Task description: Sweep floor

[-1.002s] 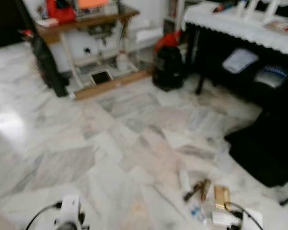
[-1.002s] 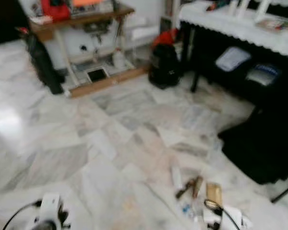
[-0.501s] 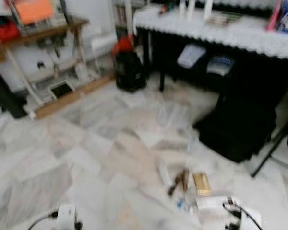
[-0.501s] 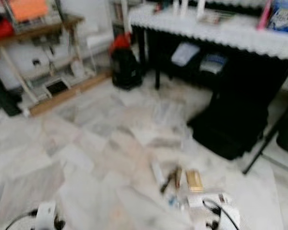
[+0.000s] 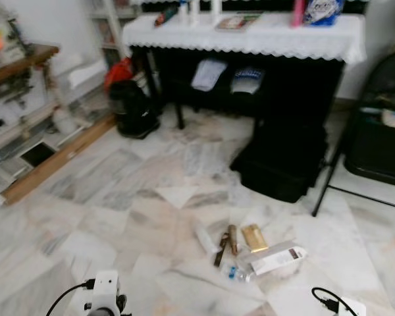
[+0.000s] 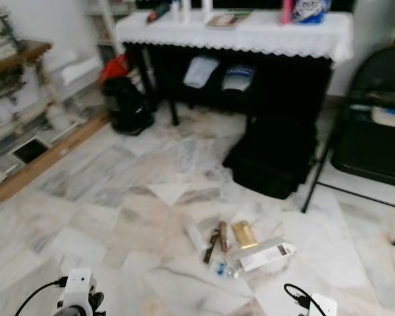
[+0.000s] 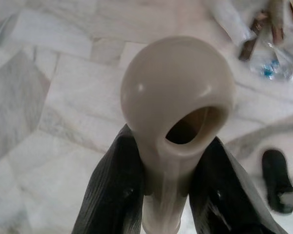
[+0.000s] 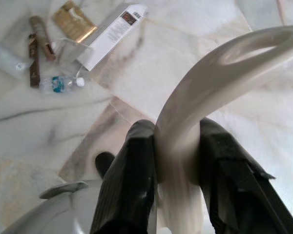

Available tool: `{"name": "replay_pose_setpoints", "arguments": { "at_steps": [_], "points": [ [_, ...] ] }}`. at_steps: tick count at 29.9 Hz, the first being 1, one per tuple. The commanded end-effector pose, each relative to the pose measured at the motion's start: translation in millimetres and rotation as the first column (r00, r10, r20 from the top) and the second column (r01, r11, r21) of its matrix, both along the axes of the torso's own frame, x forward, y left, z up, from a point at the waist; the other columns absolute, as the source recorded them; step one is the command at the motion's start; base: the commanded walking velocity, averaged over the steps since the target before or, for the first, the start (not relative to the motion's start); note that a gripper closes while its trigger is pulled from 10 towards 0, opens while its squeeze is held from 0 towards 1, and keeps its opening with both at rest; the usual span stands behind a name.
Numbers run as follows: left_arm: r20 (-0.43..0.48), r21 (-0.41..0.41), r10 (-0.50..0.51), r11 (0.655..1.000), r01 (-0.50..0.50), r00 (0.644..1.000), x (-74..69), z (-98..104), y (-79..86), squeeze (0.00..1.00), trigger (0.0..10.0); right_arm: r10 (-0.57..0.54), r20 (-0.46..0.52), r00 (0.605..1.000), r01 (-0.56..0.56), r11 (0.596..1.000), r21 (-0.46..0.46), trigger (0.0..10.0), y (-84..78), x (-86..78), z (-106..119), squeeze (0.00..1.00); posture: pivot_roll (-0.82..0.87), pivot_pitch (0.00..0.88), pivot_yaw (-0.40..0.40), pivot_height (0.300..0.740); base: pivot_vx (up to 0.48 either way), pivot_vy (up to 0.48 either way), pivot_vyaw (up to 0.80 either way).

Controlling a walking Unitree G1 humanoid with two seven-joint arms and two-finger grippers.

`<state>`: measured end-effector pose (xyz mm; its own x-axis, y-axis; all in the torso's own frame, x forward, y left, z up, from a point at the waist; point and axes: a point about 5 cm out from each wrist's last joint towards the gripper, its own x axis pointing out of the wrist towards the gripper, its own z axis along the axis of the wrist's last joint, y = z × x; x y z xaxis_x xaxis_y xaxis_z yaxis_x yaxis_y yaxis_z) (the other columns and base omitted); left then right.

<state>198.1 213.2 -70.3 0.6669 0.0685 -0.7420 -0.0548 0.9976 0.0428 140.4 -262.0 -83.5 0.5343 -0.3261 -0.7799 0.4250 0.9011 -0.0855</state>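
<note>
Marble floor (image 5: pixel 118 197) carries a litter cluster: white box (image 5: pixel 276 258), gold packet (image 5: pixel 254 237), small bottle (image 5: pixel 236 272). Since the earlier frames the camera has swung right, bringing a black folding chair (image 5: pixel 375 131) into view. Left claw (image 7: pixel 161 185) clamps a beige handle (image 7: pixel 178 102); right claw (image 8: pixel 176 165) clamps a white handle (image 8: pixel 219 73).
</note>
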Motion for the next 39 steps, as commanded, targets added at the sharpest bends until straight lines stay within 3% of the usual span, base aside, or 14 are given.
{"name": "replay_pose_setpoints", "arguments": {
  "at_steps": [1,7,13,22,26,31,32,34,39],
  "points": [
    [-0.025,0.044,-0.028,0.999,0.029,0.999,-1.7,0.8,9.9,0.0,10.0,-0.041,-0.014,0.999,0.042,0.998,0.05,10.0,10.3,-6.8,-6.0,0.0,-0.21,0.0,0.193,0.74,0.0,0.0,-0.77],
    [-0.015,0.051,-0.036,0.998,0.037,0.999,4.3,4.4,12.0,0.0,10.0,-0.037,-0.014,0.999,0.038,0.998,0.058,10.0,14.7,-1.5,-5.7,0.0,-0.23,0.0,0.203,0.74,0.0,0.0,-0.77],
    [0.014,0.038,-0.066,0.997,0.065,0.998,16.1,8.8,1.1,0.0,10.0,-0.041,-0.001,0.999,0.041,0.998,0.052,10.0,16.3,7.4,-3.0,0.0,-0.24,0.0,0.198,0.74,0.0,0.0,-0.77],
    [0.003,0.033,-0.052,0.998,0.051,0.999,12.7,5.7,-3.1,0.0,10.0,-0.055,0.015,0.998,0.055,0.998,0.023,10.0,7.9,6.6,-0.4,0.0,-0.23,0.0,0.168,0.74,0.0,0.0,0.0],
    [-0.001,0.035,-0.042,0.998,0.042,0.999,9.1,4.2,-1.3,0.0,10.0,-0.004,0.023,1.0,0.005,0.999,-0.033,10.0,-0.5,9.4,4.0,0.0,-0.21,0.0,0.151,0.74,0.0,0.0,0.0],
    [0.041,0.015,-0.004,1.0,0.004,0.999,11.9,7.6,3.5,0.0,10.0,0.048,0.093,0.995,-0.035,0.99,-0.14,10.0,-14.5,25.0,18.0,0.0,-0.21,0.0,0.152,0.74,0.0,0.0,0.0],
    [0.075,-0.007,0.01,1.0,-0.01,0.997,17.1,11.5,4.4,0.0,10.0,0.07,0.141,0.988,-0.043,0.982,-0.186,10.0,-19.1,36.2,26.6,0.0,-0.22,0.0,0.155,0.74,0.0,0.0,0.0],
    [0.085,-0.013,0.013,1.0,-0.012,0.996,18.7,12.7,4.6,0.0,10.0,0.075,0.155,0.985,-0.043,0.979,-0.198,10.0,-20.4,39.2,29.1,0.0,-0.22,0.0,0.155,0.74,0.0,0.0,0.0],
    [0.181,-0.011,-0.118,0.992,0.122,0.976,40.8,31.3,8.7,0.0,10.0,0.106,0.263,0.959,-0.043,0.971,-0.235,10.0,-21.6,58.0,44.0,0.0,-0.21,0.0,0.15,0.74,0.0,0.0,0.0]
  ]
}}
